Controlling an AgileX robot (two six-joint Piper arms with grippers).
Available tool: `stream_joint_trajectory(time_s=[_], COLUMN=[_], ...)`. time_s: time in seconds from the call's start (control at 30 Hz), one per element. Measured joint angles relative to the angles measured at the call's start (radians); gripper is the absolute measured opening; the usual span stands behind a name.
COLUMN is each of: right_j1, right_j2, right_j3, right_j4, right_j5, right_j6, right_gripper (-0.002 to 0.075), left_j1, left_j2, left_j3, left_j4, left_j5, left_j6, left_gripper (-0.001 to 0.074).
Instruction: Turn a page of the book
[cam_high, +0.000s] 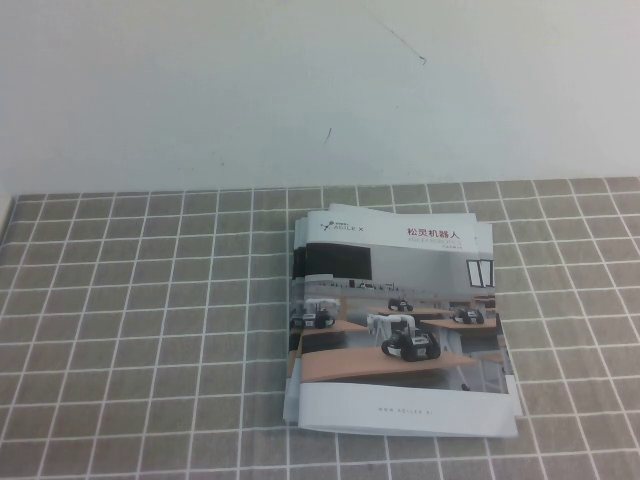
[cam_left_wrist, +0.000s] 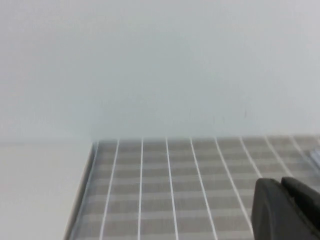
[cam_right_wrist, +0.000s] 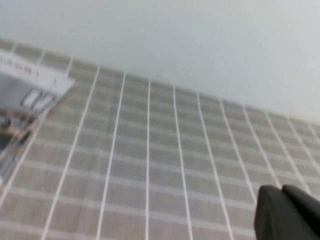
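The book (cam_high: 400, 320) lies closed on the grey checked cloth, right of the middle in the high view. Its top leaf is the page (cam_high: 390, 300), with small robots on wooden desks, white bands and a red Chinese title. A corner of the book shows in the right wrist view (cam_right_wrist: 25, 100). Neither arm shows in the high view. My left gripper (cam_left_wrist: 282, 187) is shut and empty, above the cloth near its left edge. My right gripper (cam_right_wrist: 281, 192) is shut and empty, above the cloth to the right of the book.
The grey checked cloth (cam_high: 150, 330) covers the table up to a white wall (cam_high: 300, 80) at the back. The cloth's left edge (cam_left_wrist: 87, 180) borders a bare white surface. Several leaves fan out under the cover at the book's left side (cam_high: 294, 300).
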Motion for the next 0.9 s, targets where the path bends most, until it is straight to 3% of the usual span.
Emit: stream_joint_trajectory(time_s=[0.33, 0.57, 0.73, 0.9], right_j1=[0.000, 0.000, 0.000, 0.000], right_j2=[0.000, 0.000, 0.000, 0.000], right_j3=[0.000, 0.000, -0.013, -0.128], right_j4=[0.025, 0.049, 0.061, 0.061], right_j5=[-0.546, -0.625, -0.572, -0.307], right_j6=[0.059, 0.060, 0.060, 0.054], right_gripper=[-0.0002, -0.0002, -0.0002, -0.0002], left_j1=[0.000, 0.000, 0.000, 0.000], left_j2=[0.000, 0.000, -0.005, -0.003], left_j3=[0.000, 0.000, 0.000, -0.136], left_j4=[0.015, 0.015, -0.133, -0.328], left_j5=[-0.531, -0.763, -0.765, -0.426], left_j6=[0.067, 0.071, 0.149, 0.279], left_gripper=[-0.0003, -0.0003, -0.0003, -0.0003])
